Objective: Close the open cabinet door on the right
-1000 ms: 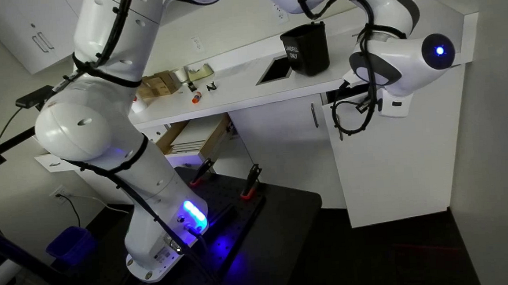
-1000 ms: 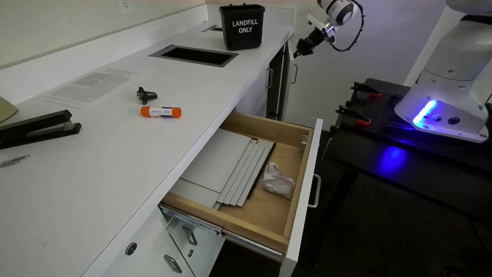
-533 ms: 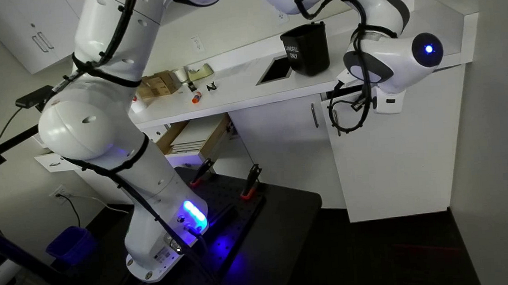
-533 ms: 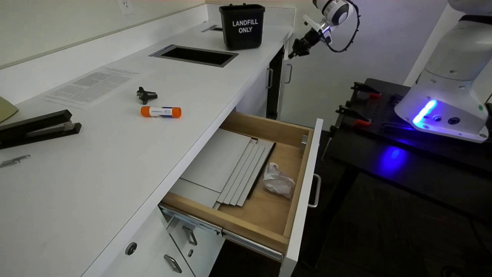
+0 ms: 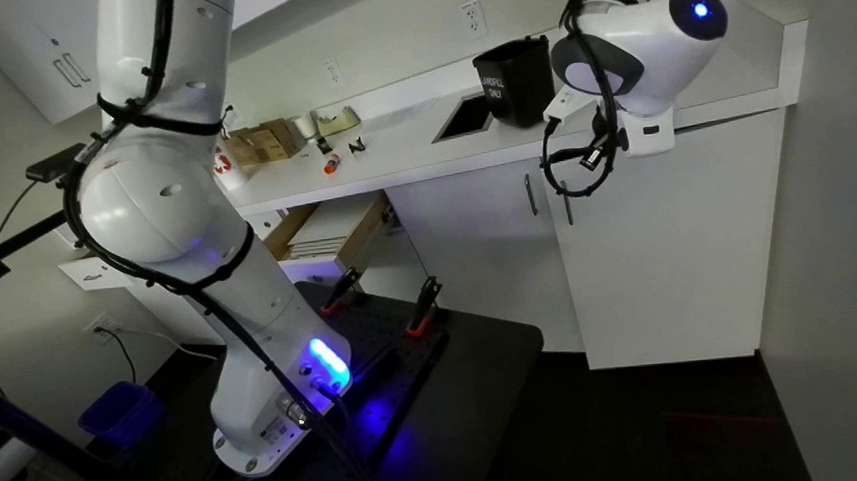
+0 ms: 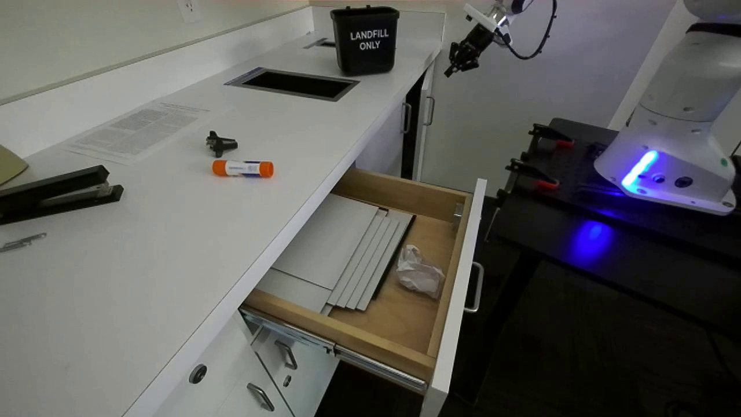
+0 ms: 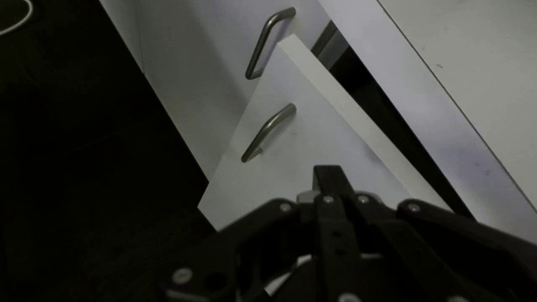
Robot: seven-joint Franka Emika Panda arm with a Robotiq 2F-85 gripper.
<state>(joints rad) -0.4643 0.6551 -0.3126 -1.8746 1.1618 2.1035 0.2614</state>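
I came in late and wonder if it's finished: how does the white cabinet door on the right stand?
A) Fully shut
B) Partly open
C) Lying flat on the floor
B: in the wrist view, a dark opening shows behind the top edge of the cabinet door.

The black gripper (image 7: 333,178) hides part of the cabinet door (image 7: 312,144) in the wrist view. In an exterior view, the print on the paper (image 6: 136,130) is too tiny to read, and the left edge cuts off one end of the stapler (image 6: 55,188).
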